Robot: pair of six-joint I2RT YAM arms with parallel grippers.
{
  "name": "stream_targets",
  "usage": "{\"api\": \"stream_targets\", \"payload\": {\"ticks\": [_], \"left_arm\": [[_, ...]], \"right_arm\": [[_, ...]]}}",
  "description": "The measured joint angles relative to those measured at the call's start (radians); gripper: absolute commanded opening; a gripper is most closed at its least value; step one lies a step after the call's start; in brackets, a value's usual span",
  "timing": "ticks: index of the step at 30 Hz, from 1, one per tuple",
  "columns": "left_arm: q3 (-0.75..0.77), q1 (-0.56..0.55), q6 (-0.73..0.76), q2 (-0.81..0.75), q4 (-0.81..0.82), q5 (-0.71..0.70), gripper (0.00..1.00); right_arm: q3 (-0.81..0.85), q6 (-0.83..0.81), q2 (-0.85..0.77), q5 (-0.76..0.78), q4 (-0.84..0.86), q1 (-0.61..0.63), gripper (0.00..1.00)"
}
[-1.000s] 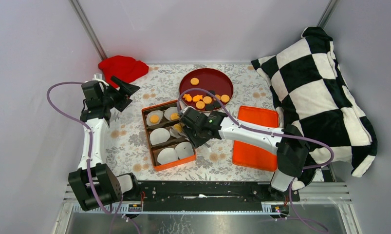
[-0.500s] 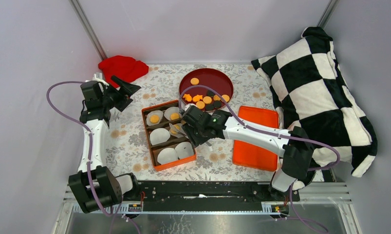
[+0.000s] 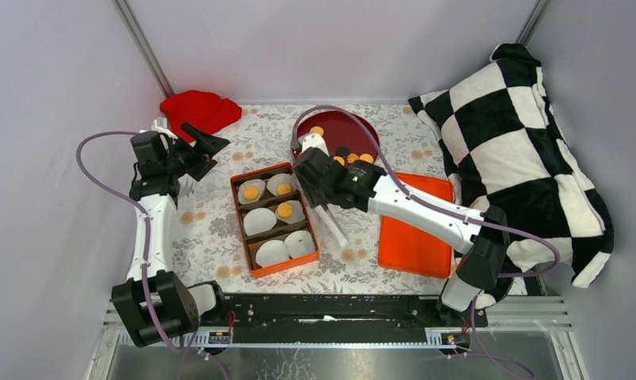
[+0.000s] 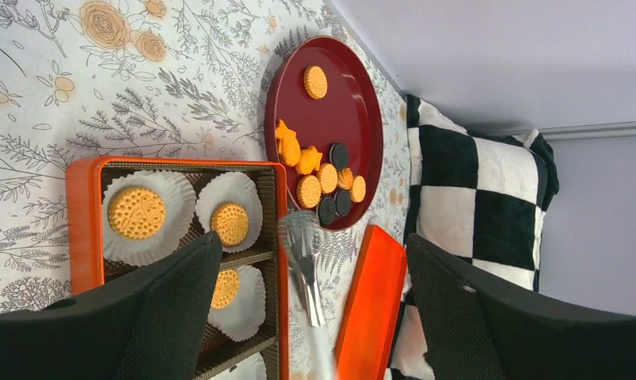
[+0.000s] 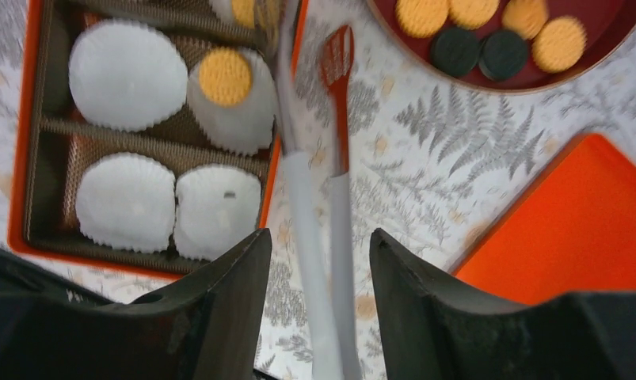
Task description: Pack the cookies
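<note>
**Empty tongs, next cookie waiting on the plate**

Your right hand (image 5: 318,237) grips the tongs (image 5: 284,119) by their white handles. The grip is light enough that the two blades stand apart, with nothing between them. The tips hang above the surface (image 5: 394,158) between the orange box (image 4: 75,237) and the dark red plate (image 4: 342,103), one tip right at the box's rim.

The loose cookies (image 5: 481,36) are clustered on the plate's near side. In the wrist view they lie beyond the tips and off to their right, two black ones nearest and the orange ones behind. In the box, three paper cups (image 5: 128,75) are bare and three hold one cookie each.

This looks to me like the reach for the next cookie. Keep the blades wide and choose one at the cluster's edge. Set a blade down on each side of it and squeeze slowly. They sit packed close, so a careless bite could drag a neighbour along.

Your left hand (image 3: 206,134) is spread and empty, well off to the side.
</note>
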Motion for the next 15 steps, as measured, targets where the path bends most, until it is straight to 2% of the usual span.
{"api": "stream_targets", "payload": {"ticks": [3,10,15], "left_arm": [[0.0,0.0,0.0,0.0,0.0,0.002,0.9],[0.0,0.0,0.0,0.0,0.0,0.004,0.9],[0.0,0.0,0.001,0.0,0.0,0.005,0.9]], "right_arm": [[0.039,-0.022,0.023,0.022,0.028,-0.055,0.47],[0.06,-0.055,0.117,0.017,0.045,-0.198,0.55],[-0.042,-0.053,0.126,0.011,0.055,-0.196,0.58]]}}
